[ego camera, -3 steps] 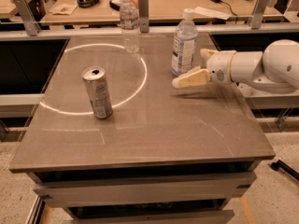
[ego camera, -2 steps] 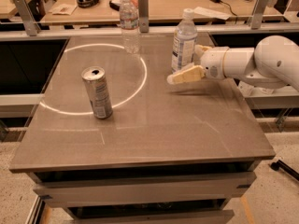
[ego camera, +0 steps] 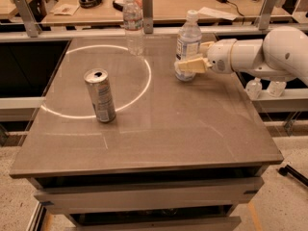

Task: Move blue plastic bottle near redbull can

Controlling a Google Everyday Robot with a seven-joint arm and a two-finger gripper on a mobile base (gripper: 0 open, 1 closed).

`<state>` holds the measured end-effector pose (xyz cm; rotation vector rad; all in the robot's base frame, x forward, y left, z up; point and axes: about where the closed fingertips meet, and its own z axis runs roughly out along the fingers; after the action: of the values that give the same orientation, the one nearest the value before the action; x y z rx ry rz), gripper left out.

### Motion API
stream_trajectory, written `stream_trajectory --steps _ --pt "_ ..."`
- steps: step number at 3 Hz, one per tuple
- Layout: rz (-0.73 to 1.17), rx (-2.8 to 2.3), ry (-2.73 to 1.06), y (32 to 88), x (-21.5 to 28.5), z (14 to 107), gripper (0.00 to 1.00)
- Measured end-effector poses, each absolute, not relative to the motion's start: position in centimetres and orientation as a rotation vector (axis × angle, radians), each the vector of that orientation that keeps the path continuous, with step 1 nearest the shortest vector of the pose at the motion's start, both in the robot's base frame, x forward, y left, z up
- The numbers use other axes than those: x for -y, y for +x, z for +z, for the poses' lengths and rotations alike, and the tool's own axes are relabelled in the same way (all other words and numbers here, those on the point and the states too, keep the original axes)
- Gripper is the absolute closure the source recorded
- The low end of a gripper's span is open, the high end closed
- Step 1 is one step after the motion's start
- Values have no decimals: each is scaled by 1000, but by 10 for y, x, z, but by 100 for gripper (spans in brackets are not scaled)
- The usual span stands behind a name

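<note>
The blue plastic bottle (ego camera: 188,36) stands upright at the far right of the worktop (ego camera: 187,129), well apart from the redbull can (ego camera: 100,96) at the near left, with the tool (ego camera: 194,57) right at its lower body, its grip impossible to tell.

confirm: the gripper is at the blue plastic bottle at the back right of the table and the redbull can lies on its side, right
No. The camera view shows the redbull can standing upright. The rest holds: the gripper is at the blue plastic bottle at the back right of the table.
</note>
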<state>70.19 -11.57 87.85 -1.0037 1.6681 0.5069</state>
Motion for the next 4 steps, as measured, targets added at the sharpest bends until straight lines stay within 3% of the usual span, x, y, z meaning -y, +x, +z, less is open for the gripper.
stream_trajectory --steps 2,3,4 --pt "584 -1638 -1019 695 112 889 87" --pt "775 -1622 -1109 653 88 889 100" --pt "980 -1627 -1235 604 62 877 100"
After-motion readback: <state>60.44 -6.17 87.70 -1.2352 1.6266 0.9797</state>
